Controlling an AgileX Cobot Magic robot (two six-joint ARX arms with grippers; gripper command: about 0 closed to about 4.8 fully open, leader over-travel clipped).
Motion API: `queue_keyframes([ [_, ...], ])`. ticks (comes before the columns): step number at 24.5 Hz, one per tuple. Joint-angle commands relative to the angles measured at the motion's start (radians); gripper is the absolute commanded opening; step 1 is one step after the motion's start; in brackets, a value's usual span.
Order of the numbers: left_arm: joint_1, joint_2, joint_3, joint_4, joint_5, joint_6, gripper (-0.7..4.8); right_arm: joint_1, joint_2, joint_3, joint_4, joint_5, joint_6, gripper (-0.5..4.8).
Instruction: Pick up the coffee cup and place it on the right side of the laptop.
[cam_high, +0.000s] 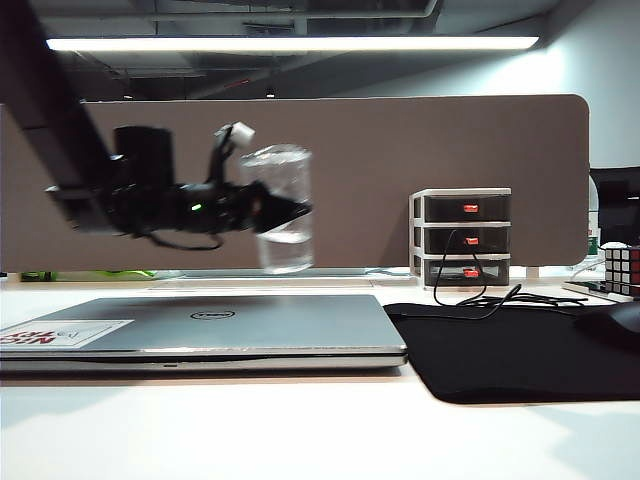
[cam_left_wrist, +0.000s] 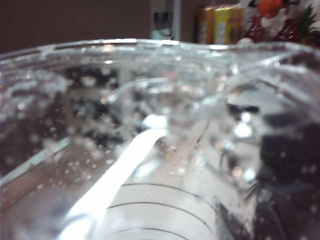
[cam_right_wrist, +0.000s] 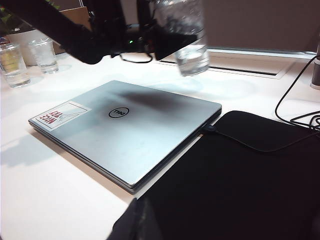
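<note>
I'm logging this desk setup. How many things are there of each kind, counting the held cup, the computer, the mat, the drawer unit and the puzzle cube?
Coffee cup, held in the left tool: 1
Laptop: 1
Black mat: 1
Drawer unit: 1
Puzzle cube: 1
Total: 5

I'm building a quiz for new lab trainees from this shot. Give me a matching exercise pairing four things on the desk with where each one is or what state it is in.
Things:
1. coffee cup
2. laptop
3. black mat
4. drawer unit

Places or states:
A. lies on the desk right of the laptop
B. held in the air by the left gripper
C. stands by the back partition
D. lid closed, flat on the desk

Pairs: 1-B, 2-D, 3-A, 4-C
</note>
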Motion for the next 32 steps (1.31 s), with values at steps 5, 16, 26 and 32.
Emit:
queue_keyframes([
  [5,-0.172,-0.008,0.079,0.023,0.006,-0.039,3.58,0.001,-0.002,-0.006,0.010,-0.005,-0.001,-0.01],
  [16,-0.397,-0.006,0.075,-0.068,0.002,-0.026,3.58,0.001,-0.002,-0.006,0.008,-0.043,-0.001,-0.01],
  [26,-0.448,0.008,0.031,-0.192,0.006,0.094,3.58,0.001,-0.002,-0.006,0.002,-0.053,0.000,-0.01],
  [32,-0.450,0.034,0.013,-0.184,0.023,0.093,3.59,0.001,-0.002,-0.006,0.002,-0.053,0.000,-0.01],
])
